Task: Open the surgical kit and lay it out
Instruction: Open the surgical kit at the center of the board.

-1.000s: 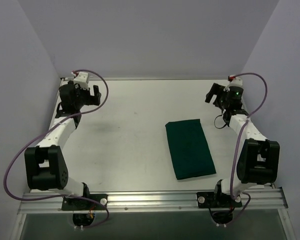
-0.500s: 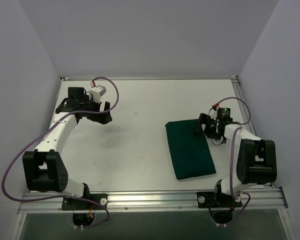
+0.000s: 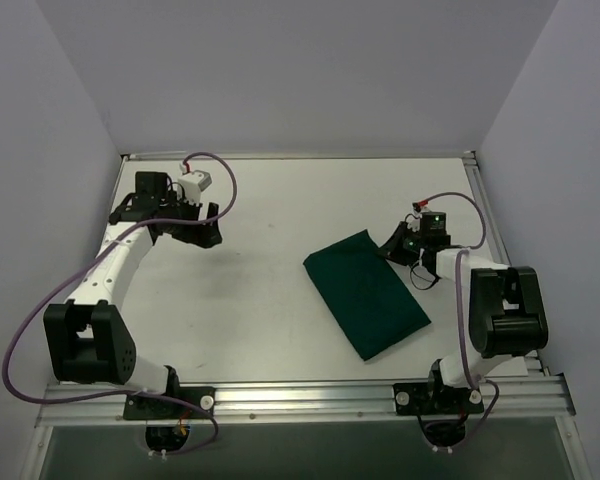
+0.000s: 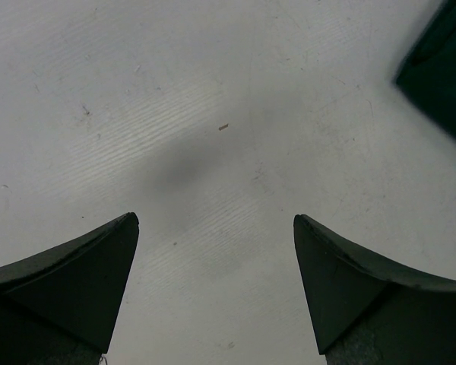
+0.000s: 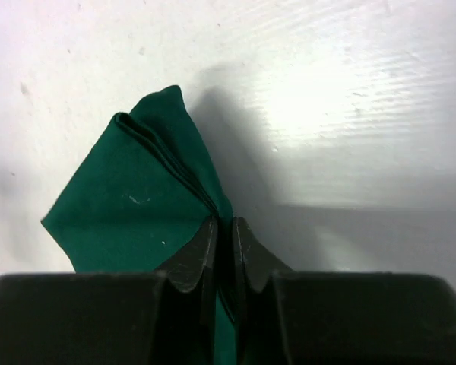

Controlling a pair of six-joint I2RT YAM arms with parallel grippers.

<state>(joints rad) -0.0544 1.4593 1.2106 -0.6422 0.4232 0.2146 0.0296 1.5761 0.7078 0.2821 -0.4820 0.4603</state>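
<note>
The right claw (image 5: 224,228) is clenched on the green cloth (image 5: 129,205). Its two dark fingers (image 5: 190,262) are pressed almost together, with a fold of the fabric pinched between their tips. Just ahead of that claw and to its left the cloth fans out into a pointed corner, where several folded layers show stacked along the edge. It throws a shadow on the white tabletop (image 3: 260,300) to the claw's right.

From above, the rest of the cloth is a flat, folded oblong lying askew. It runs from the right claw back toward the near edge of the tabletop, and the pinched corner is its far right one.

The left claw (image 4: 215,220) is well apart from the cloth, farther back on the other side. It is released, its fingers (image 4: 76,281) spread wide over the bare tabletop and a faint shadow under them. One dark corner of the cloth shows far ahead of it and to its right.
</note>
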